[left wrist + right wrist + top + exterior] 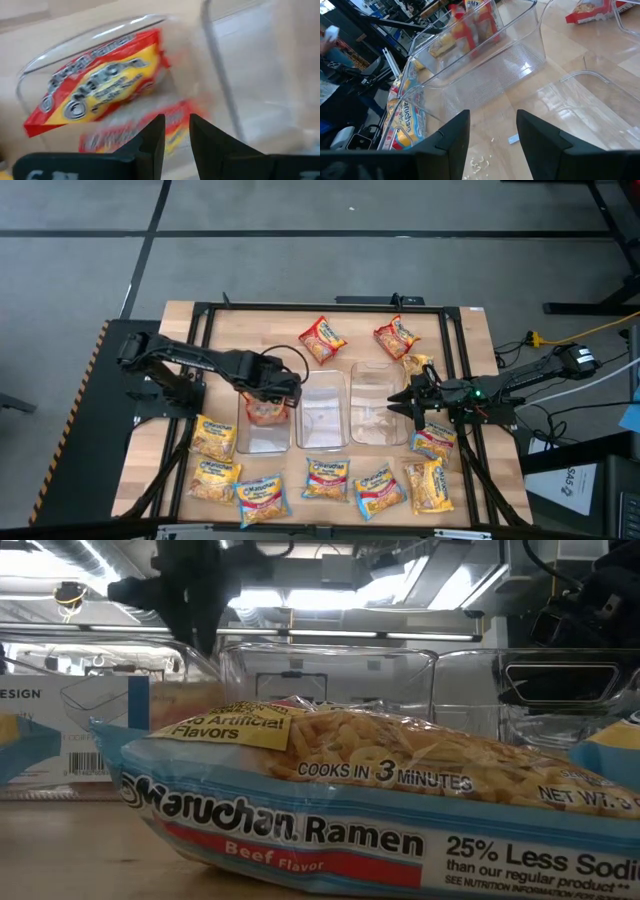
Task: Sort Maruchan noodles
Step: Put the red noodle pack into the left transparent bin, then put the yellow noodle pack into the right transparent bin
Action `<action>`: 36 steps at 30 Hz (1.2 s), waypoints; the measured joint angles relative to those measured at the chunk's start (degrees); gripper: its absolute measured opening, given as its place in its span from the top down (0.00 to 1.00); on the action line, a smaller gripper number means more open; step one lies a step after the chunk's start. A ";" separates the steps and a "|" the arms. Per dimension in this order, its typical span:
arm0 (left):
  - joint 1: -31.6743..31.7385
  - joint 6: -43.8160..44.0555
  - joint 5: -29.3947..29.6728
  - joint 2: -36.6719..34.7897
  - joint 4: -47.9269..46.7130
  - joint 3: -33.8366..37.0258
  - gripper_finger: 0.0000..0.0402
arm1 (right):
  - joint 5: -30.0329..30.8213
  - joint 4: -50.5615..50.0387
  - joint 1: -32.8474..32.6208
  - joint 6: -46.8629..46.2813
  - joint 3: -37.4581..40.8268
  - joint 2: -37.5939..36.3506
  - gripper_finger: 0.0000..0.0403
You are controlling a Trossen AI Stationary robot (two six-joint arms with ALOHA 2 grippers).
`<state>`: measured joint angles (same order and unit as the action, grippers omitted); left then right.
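Wooden table (180, 320): left claw (268, 398) (parted, empty) above red packet (266, 412) in bin (265, 442).

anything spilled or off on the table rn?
Yes: small pale crumbs, probably noodle bits, and a tiny blue scrap lie on the floor of the right bin, seen just past the open right gripper. Source unclear.

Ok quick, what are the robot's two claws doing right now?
Left end effector: open over the left clear plastic bin, holding nothing; a red crinkly ramen packet lies inside.
Right end effector: open, empty.
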<state>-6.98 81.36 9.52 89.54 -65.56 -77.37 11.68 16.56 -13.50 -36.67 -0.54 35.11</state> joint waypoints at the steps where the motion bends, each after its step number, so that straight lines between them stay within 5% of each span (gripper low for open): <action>1: 0.05 -0.75 0.32 -0.23 0.16 -0.60 0.79 | 0.00 0.01 0.00 0.00 0.01 0.00 0.58; 4: 0.59 -3.13 3.34 -0.76 0.03 -2.93 0.79 | 0.00 -0.04 0.00 0.00 0.00 0.00 0.58; 17: 2.85 -22.00 35.50 -0.68 0.13 -5.37 0.79 | -0.32 0.31 0.00 0.65 0.07 0.03 0.58; 24: 6.62 -32.87 33.92 -1.70 0.14 -5.34 0.79 | 1.16 11.37 0.02 8.29 -1.03 0.00 0.58; 28: 7.67 -36.81 33.89 -2.08 -0.15 -5.30 0.79 | -3.86 13.69 0.01 17.83 -8.38 -1.91 0.58; 31: 8.23 -39.53 33.96 -2.16 -0.56 -5.30 0.79 | -2.72 -1.50 0.00 22.86 -16.65 -3.86 0.58; 36: 8.61 -41.71 35.08 -2.15 -1.01 -5.30 0.79 | 23.78 -43.15 0.02 17.05 -32.91 -3.23 0.58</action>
<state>1.63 39.65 44.60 87.39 -66.57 -82.67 35.46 -26.59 -13.47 -19.62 -33.44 31.89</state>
